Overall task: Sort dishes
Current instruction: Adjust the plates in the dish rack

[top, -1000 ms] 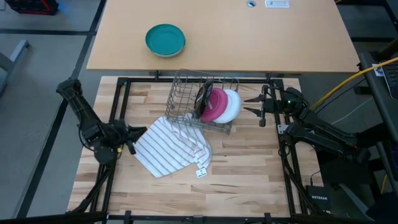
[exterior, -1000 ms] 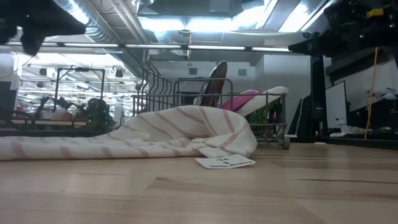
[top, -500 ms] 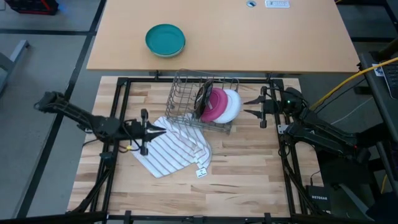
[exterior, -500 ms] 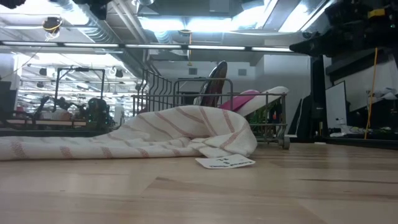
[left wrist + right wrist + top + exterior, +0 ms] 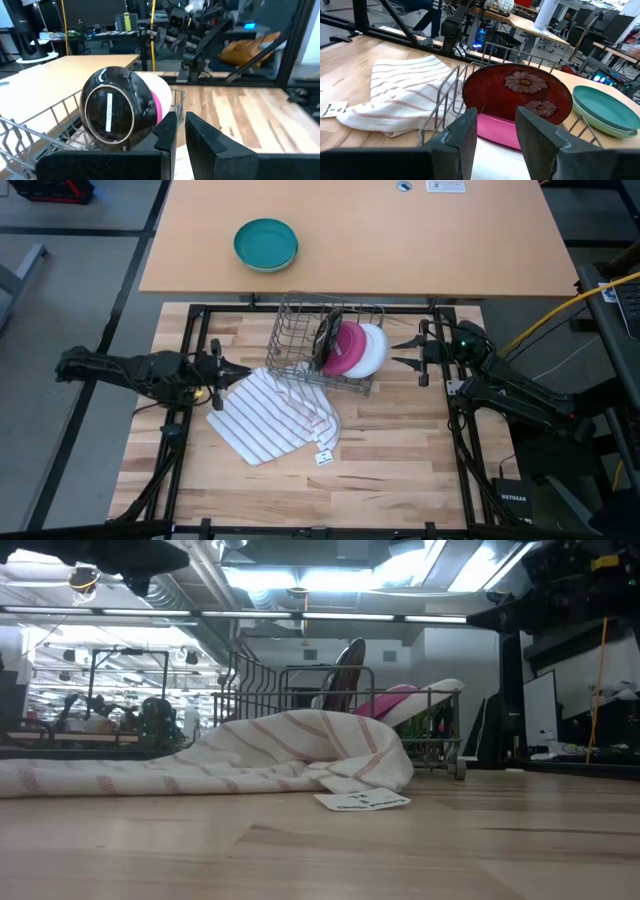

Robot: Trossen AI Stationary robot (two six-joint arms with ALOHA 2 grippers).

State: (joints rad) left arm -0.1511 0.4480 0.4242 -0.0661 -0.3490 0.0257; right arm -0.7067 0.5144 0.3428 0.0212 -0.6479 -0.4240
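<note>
The three plates are standing on edge in the wire dish rack on the wooden table: the dark red plate with white flowers, then the magenta-pink plate, then the pale plate. They are lying between the two sets of fingers. The right gripper is hovering just beside the pale plate, its fingers parted and holding nothing. The left gripper is hanging over the back-left corner of the white striped cloth, pointing toward the rack; its fingers are showing only a narrow gap, with nothing between them. A teal bowl is sitting well apart on the far table
</note>
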